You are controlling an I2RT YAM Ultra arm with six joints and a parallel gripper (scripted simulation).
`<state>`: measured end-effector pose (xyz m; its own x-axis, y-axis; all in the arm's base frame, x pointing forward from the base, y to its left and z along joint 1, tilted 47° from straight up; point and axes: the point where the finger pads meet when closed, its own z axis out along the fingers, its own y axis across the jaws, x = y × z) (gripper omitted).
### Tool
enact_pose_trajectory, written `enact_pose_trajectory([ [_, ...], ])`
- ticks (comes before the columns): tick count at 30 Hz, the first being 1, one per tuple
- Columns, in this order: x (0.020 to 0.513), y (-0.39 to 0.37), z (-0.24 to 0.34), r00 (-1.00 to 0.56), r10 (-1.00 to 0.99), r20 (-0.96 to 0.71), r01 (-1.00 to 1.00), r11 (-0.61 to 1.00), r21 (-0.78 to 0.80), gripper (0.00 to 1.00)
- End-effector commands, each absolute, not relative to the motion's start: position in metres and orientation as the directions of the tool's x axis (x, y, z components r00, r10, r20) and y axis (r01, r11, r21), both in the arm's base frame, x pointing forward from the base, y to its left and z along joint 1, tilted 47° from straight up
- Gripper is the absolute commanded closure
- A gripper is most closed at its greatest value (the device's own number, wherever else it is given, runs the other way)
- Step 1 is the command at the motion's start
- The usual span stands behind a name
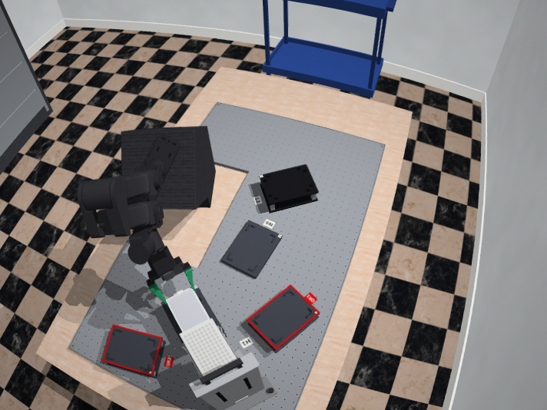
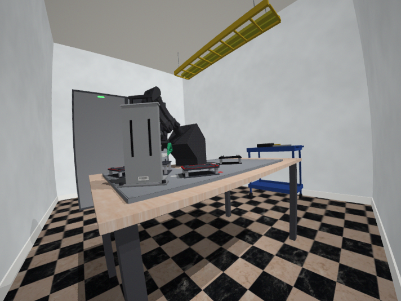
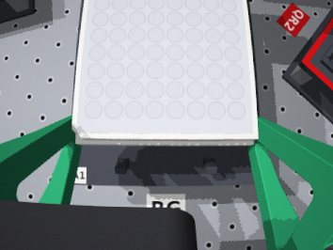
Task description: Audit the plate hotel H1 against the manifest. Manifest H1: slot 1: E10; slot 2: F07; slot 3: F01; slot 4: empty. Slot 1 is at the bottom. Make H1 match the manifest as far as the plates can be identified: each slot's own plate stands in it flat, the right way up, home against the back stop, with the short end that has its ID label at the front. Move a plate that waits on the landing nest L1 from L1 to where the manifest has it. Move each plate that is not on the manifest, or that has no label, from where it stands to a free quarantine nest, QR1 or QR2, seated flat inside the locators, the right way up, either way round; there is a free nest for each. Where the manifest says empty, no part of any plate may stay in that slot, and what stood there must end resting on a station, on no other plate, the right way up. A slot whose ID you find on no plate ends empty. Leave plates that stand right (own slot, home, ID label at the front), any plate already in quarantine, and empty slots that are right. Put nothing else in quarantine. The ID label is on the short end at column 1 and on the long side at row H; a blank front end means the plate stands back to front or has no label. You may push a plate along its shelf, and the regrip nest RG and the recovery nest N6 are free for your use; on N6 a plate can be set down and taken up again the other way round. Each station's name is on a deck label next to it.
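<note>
My gripper (image 1: 180,294) (image 3: 165,125) is shut on the long sides of a white plate (image 1: 189,309) (image 3: 165,80), near one short end. The plate looks level and the right way up, above the regrip nest RG (image 3: 101,176). No ID label is readable on its near end. How high it hangs over the nest is hard to tell. Another white plate (image 1: 208,346) with round wells stands in the hotel H1 (image 1: 230,385) (image 2: 142,145), against its back side; its slot and ID cannot be told. Lower slots are hidden.
Quarantine nests QR1 (image 1: 283,317) (image 2: 200,167) and QR2 (image 1: 132,349) stand empty on either side of the hotel. The recovery nest N6 (image 1: 251,249) and the landing nest L1 (image 1: 289,187) (image 2: 230,157) also hold no plate.
</note>
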<state>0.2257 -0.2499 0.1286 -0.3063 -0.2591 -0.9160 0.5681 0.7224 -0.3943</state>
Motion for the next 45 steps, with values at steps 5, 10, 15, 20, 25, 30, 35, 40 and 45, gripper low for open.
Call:
enact_pose_trajectory([
  [5, 0.231, -0.255, 0.137, -0.281, -0.301, -0.911, 0.567, 0.714, -0.410, 0.13],
  [10, 0.230, -0.258, 0.135, -0.282, -0.300, -0.911, 0.570, 0.712, -0.410, 0.13],
  [15, 0.232, -0.258, 0.134, -0.281, -0.301, -0.911, 0.568, 0.714, -0.410, 0.13],
  [20, 0.231, -0.259, 0.131, -0.284, -0.296, -0.912, 0.569, 0.713, -0.409, 0.13],
  [25, 0.233, -0.261, 0.130, -0.281, -0.300, -0.911, 0.568, 0.713, -0.411, 0.13],
  [30, 0.232, -0.262, 0.127, -0.285, -0.296, -0.912, 0.569, 0.714, -0.409, 0.13],
  [35, 0.235, -0.263, 0.127, -0.281, -0.301, -0.911, 0.565, 0.716, -0.410, 0.13],
  [40, 0.235, -0.265, 0.125, -0.281, -0.300, -0.911, 0.568, 0.713, -0.411, 0.13],
  [45, 0.234, -0.266, 0.119, -0.291, -0.286, -0.913, 0.566, 0.718, -0.405, 0.13],
])
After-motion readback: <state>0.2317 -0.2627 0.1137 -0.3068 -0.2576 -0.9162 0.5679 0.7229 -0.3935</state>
